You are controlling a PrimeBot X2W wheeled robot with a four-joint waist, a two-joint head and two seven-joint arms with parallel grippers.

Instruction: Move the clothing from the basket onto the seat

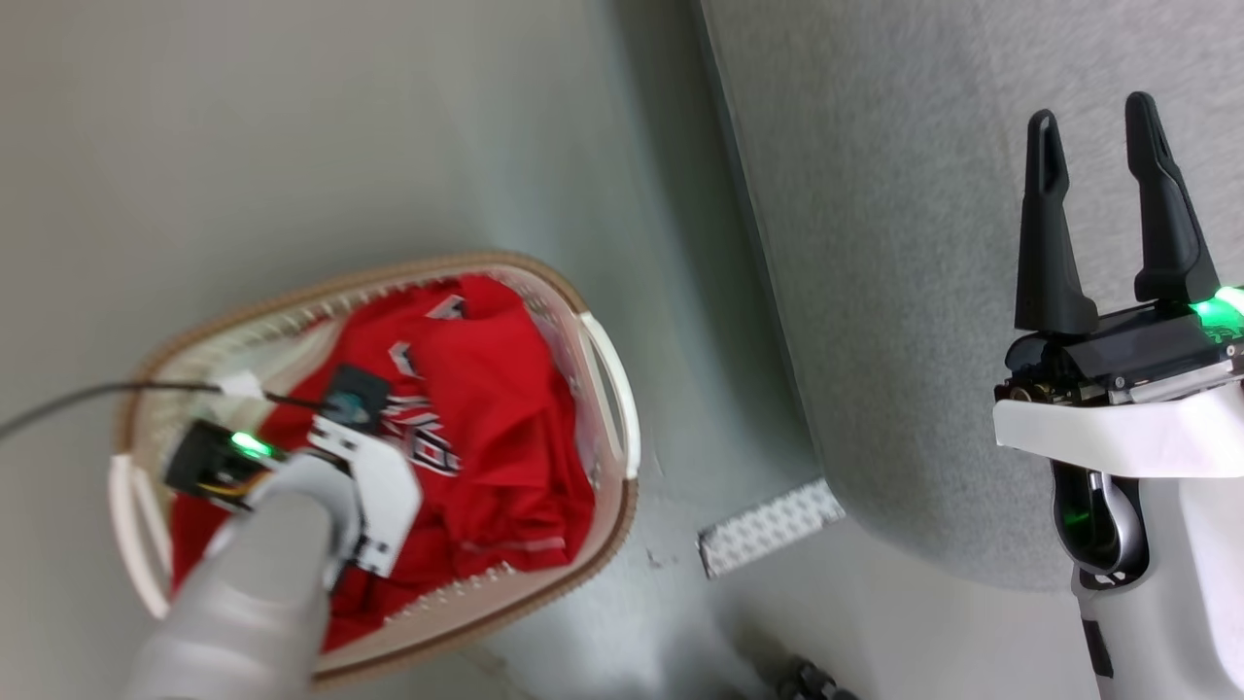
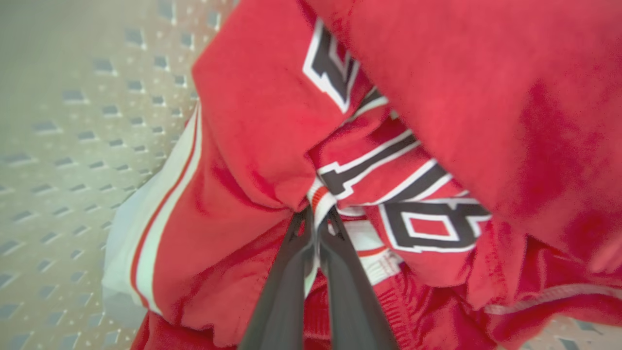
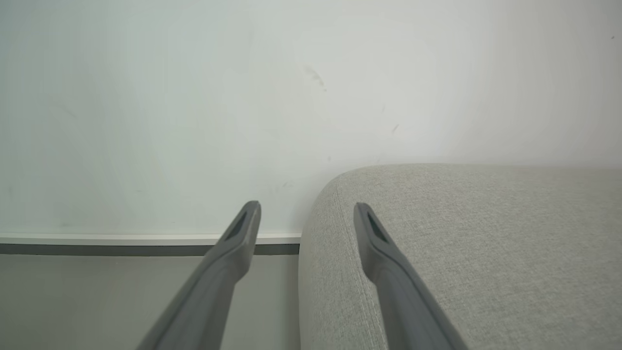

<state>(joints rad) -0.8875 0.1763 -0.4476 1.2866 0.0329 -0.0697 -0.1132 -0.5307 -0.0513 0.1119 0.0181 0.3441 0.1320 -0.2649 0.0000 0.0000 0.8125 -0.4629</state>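
Lying crumpled in the basket (image 1: 389, 273): clothing (image 1: 491, 418), red jersey fabric with dark, white-outlined lettering, covering most of the cream perforated interior. Left gripper (image 2: 316, 219) reaches down into the basket, fingers pinched together on a striped-trim fold of the clothing. Basket stands on pale floor (image 1: 243, 146), near the seat (image 1: 923, 243), not touching. Right gripper (image 1: 1093, 126) hovers over the seat, fingers apart, holding nothing.

The seat (image 1: 904, 292) top lies bare; on the floor (image 1: 700, 389) between it and the basket (image 1: 610, 389) lies a white perforated strip.
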